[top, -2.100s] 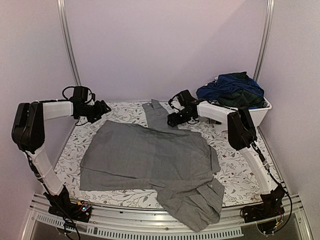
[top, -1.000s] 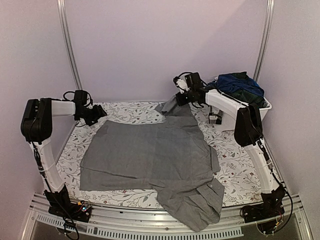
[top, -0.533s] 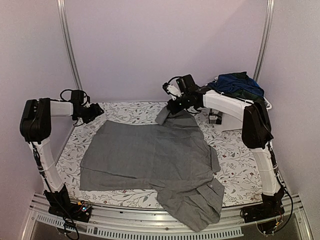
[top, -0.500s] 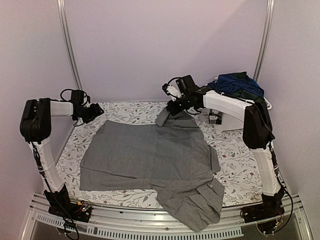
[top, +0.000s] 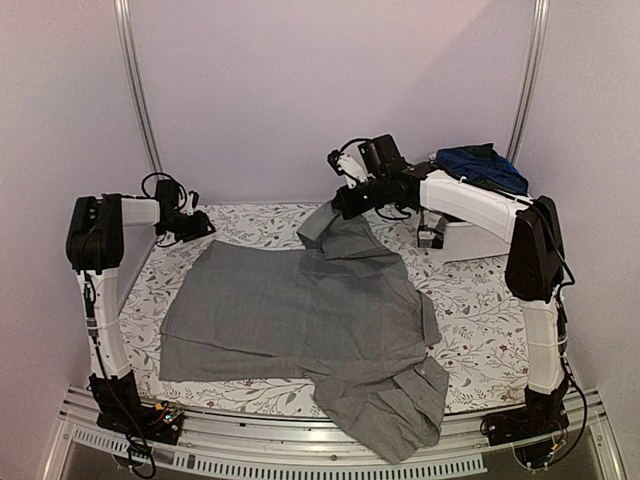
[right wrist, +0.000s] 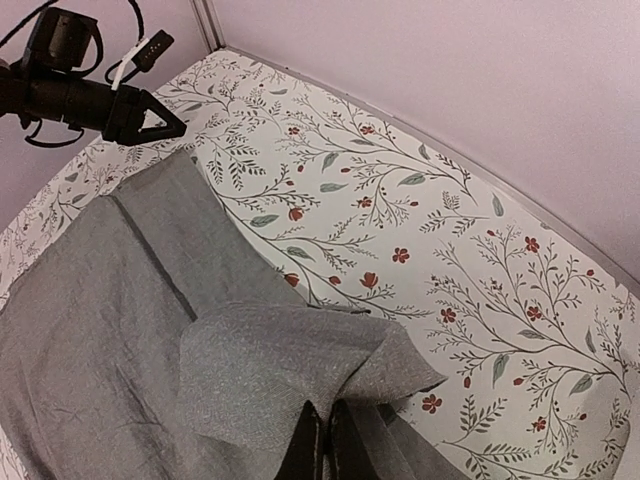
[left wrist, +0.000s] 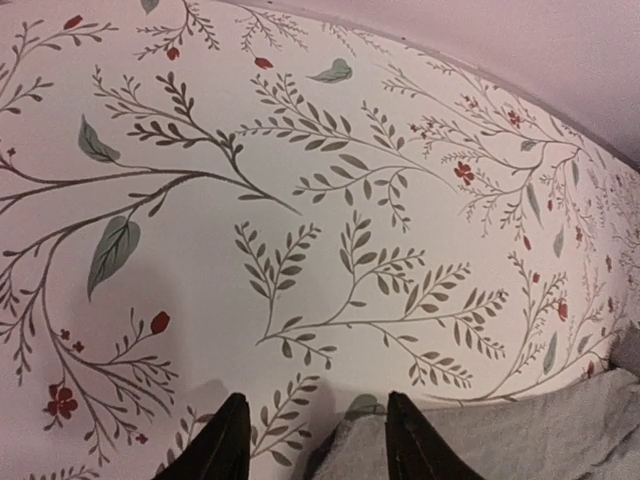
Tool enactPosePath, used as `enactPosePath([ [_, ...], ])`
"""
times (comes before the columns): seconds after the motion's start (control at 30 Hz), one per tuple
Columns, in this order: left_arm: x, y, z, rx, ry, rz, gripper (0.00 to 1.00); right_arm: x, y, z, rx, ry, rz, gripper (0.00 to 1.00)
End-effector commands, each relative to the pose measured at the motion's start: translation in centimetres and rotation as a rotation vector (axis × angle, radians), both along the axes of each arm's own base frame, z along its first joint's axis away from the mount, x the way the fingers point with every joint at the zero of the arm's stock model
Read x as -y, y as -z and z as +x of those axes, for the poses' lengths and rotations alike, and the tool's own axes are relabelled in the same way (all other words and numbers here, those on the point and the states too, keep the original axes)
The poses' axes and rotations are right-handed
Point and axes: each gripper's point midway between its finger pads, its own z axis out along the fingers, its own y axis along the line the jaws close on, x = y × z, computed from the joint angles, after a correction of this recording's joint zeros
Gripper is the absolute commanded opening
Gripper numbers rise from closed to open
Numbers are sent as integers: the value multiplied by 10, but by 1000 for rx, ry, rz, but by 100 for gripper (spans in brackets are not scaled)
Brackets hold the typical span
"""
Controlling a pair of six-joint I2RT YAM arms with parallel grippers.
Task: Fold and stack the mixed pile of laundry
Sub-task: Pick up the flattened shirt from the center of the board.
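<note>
Overhead view of a two-armed robot at a table covered by a floral tablecloth. A grey shirt lies spread nearly flat across the middle. Its near end is bunched and droops over the front table edge. At the far right stands a white bin with a navy garment heaped on top.

The right gripper hangs above the far edge of the shirt. Its fingers are pinched tight on one sleeve, which is lifted clear of the table and sags in a loose fold. The right wrist view confirms the cloth is caught between the closed fingertips.

The left gripper sits low at the shirt's far left corner. In the left wrist view its jaws stand apart on the tablecloth, with the corner of grey fabric lying just between the tips. No grip shows there.

The shirt looks light, thin and completely limp. It will likely drape and slide instead of holding a crease. Seams, corners and the sleeve cuff seem the surest places to pinch. A fold probably needs both corners carried together.
</note>
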Motion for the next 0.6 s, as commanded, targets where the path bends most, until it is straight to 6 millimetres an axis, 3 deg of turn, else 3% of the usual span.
enactPosePath([
  [0.0, 12, 7, -1, -24, 111, -26, 44, 4, -16, -3, 9, 5, 24, 0],
  [0.2, 20, 27, -2, -75, 159, -71, 36, 7, -19, -3, 11, 14, 19, 0],
  [0.3, 21, 26, 2, -67, 168, -75, 29, 8, -20, -3, 13, 15, 19, 0],
  [0.57, 27, 22, -2, -75, 192, -105, 0, 10, -23, -5, 13, 17, 18, 0],
])
